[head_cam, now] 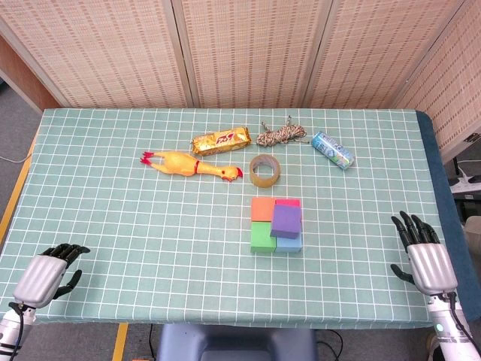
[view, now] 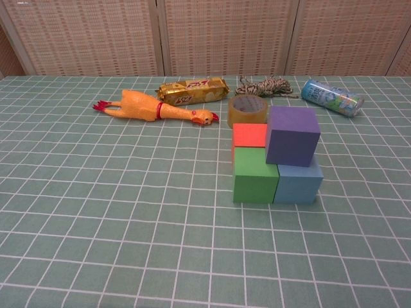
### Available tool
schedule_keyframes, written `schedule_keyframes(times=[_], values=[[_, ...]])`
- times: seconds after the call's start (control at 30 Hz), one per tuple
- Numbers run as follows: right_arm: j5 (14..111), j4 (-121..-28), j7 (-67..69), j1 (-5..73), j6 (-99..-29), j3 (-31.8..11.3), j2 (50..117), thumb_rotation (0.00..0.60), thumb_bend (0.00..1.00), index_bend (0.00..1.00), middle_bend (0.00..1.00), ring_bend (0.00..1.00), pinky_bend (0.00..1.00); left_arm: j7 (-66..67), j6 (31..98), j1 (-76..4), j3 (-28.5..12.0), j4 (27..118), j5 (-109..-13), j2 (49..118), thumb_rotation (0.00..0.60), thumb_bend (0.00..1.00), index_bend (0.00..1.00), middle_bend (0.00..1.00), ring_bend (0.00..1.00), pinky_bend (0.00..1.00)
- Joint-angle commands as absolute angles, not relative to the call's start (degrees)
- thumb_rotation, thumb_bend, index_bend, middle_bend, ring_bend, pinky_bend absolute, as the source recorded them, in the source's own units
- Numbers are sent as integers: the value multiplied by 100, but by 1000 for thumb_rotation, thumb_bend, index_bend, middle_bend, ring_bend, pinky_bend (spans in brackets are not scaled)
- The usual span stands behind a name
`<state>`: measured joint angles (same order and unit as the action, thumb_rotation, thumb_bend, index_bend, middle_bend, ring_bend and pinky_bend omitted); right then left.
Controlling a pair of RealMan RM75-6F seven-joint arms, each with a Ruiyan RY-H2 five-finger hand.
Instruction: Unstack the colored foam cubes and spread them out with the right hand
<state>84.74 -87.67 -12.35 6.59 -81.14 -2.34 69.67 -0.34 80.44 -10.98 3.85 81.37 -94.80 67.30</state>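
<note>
Backdrop: folding screen (head_cam: 248, 53) of woven tan panels in pale frames, standing right behind the far edge of the table.
Table (head_cam: 113, 226): covered by a green cloth with a white grid; dark blue edge showing along the right side.
Floor (head_cam: 15, 113): grey, seen at the far left, with a yellow strip running along the left edge of the table.
Right margin: white cables and fittings (head_cam: 466, 180) low beside the table.
Light: even and soft, only faint shadows.

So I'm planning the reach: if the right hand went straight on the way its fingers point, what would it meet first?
Probably nothing: the right hand points up the table's right side, and the can lies well left of that line.
</note>
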Motion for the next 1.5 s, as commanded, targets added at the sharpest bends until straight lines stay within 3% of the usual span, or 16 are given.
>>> schedule_keyframes(times=[0.03,0.6,0.77,0.93,1.03,1.27,1.5], values=[[8460,-8769,-1239,661,-8113,-245,6966,600,64,0,0,0,134,-45,8034,-1104,381,8123,-9475,6737,600,464,308,337,295,466],[8832,-8550,-880,746,-8211,-211,6962,600,64,0,0,0,134,-257,7835,-1172,386,8047,-9372,6728,600,464,308,341,297,467],[10078,-7825,-57,730,-9200,10,7217,600,64,0,0,0,134,-208,8019,-1124,401,8123,-9487,6702,600,464,308,340,297,467],[10485,-7493,617,719,-9702,100,7440,600,65,0,0,0,135,-215,8045,-1112,407,8146,-9500,6694,600,465,308,341,297,468],[10717,-7931,1059,968,-9403,268,7268,600,64,0,0,0,135,-177,8032,-1104,359,8136,-9404,6690,600,465,308,341,298,468],[10317,-8615,856,1560,-8396,-30,7261,600,65,0,0,0,136,-167,8036,-1083,363,8183,-9380,6647,600,465,308,341,297,467],[9762,-8714,389,2024,-7744,-480,7595,600,64,0,0,0,136,-188,8058,-1075,353,8194,-9380,6626,600,464,308,342,297,467]])
